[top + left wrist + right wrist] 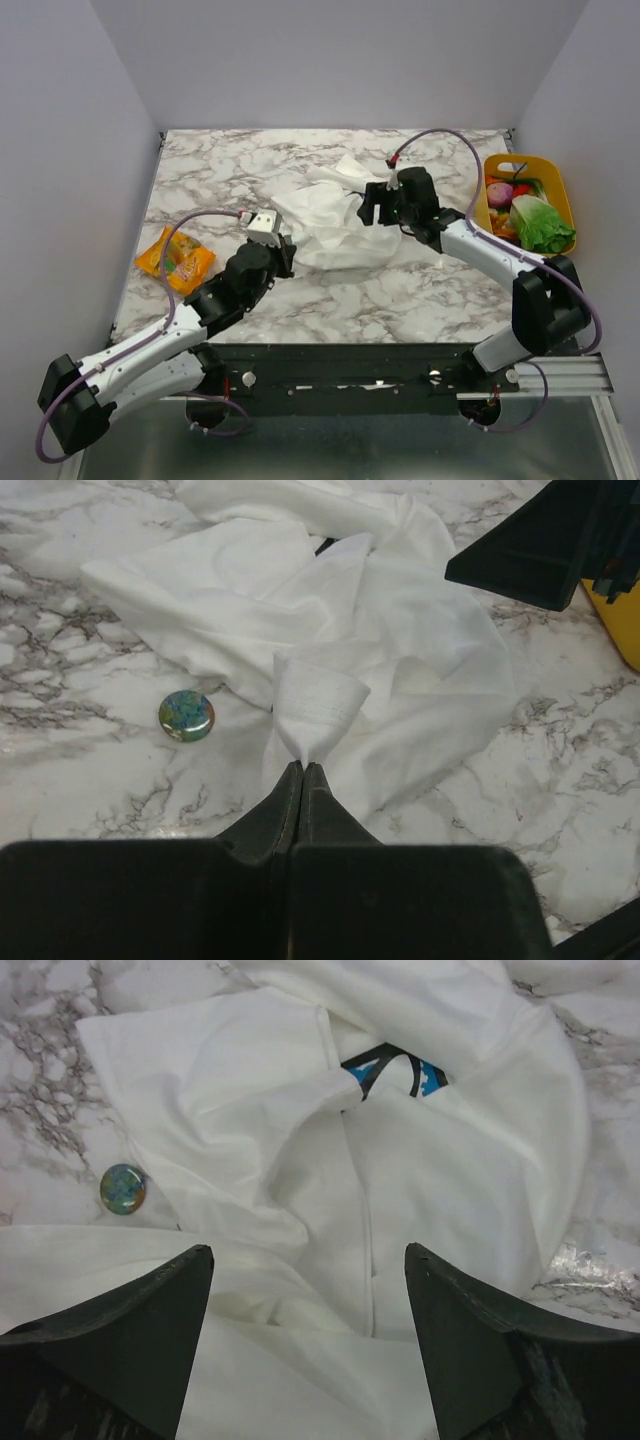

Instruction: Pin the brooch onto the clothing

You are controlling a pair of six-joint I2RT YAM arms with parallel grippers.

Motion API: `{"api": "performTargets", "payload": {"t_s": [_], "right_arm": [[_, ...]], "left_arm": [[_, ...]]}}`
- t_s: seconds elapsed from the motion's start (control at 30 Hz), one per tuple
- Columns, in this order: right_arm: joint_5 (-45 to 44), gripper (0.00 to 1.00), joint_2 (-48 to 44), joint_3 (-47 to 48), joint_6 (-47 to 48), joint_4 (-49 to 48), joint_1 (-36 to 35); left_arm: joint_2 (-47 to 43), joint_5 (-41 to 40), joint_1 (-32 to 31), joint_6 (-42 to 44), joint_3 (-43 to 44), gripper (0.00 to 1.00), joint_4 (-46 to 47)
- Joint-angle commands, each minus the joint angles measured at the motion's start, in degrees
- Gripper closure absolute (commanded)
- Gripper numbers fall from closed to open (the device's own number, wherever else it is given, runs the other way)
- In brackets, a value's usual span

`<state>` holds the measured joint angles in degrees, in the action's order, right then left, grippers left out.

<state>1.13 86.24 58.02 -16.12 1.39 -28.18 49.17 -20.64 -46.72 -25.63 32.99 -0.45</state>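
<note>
The white T-shirt (pixel 330 215) lies crumpled at the middle of the marble table. My left gripper (pixel 287 250) is shut on a fold of its near edge and pinches the cloth at the fingertips (pixel 302 767). The brooch (pixel 186 716), a small round greenish disc, lies on the bare marble just left of that fold. It also shows in the right wrist view (pixel 123 1188), beside the shirt's edge. My right gripper (pixel 372 208) hangs open and empty over the shirt (pixel 300 1160). A bit of the blue print (pixel 395 1070) peeks out between folds.
A yellow basket (pixel 527 160) of vegetables stands at the right edge of the table. An orange snack packet (pixel 175 260) lies at the left. The right gripper's dark finger (pixel 530 550) shows at the top right of the left wrist view.
</note>
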Motion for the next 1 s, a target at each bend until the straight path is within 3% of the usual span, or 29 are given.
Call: {"api": "performTargets", "payload": {"t_s": [0.0,0.1,0.33,0.47,0.7,0.73,0.8,0.83,0.87,0.97], "right_arm": [[1.7,0.19,2.9,2.2,-1.5,4.8,-0.5],[3.3,0.26,6.2,5.0,-0.8,8.3,-0.6],[6.8,0.27,13.7,9.1,-1.5,9.9,-1.3],[9.7,0.34,17.7,12.2,-3.0,13.0,-1.5],[8.2,0.34,23.1,14.7,-3.1,18.3,-1.6],[8.6,0.38,23.6,15.0,-3.0,18.6,-1.6],[10.5,0.60,25.4,15.7,-2.8,18.6,-1.6],[11.1,0.75,25.9,16.1,-2.8,18.5,-1.6],[11.4,0.97,26.2,16.4,-2.7,18.5,-1.6],[10.0,0.99,24.8,17.7,-2.6,18.2,-1.6]], "left_arm": [[-3.2,-5.8,-3.2,-10.0,-3.0,1.00,-5.9],[-4.5,-6.7,-5.3,-12.2,-4.0,1.00,-8.9],[-7.1,-7.2,-8.2,-15.5,-5.8,1.00,-12.3],[-7.9,-7.0,-9.0,-16.3,-6.2,1.00,-13.5],[-8.0,-7.5,-9.4,-15.9,-6.1,1.00,-12.7],[-8.1,-7.4,-9.5,-15.6,-5.9,1.00,-12.6],[-7.9,-7.6,-9.5,-15.2,-5.7,1.00,-11.9],[-7.8,-8.0,-9.5,-14.7,-5.5,1.00,-11.8],[-7.8,-8.2,-9.5,-14.5,-5.3,1.00,-11.5],[-7.5,-9.3,-9.5,-13.0,-4.4,1.00,-10.0]]}}
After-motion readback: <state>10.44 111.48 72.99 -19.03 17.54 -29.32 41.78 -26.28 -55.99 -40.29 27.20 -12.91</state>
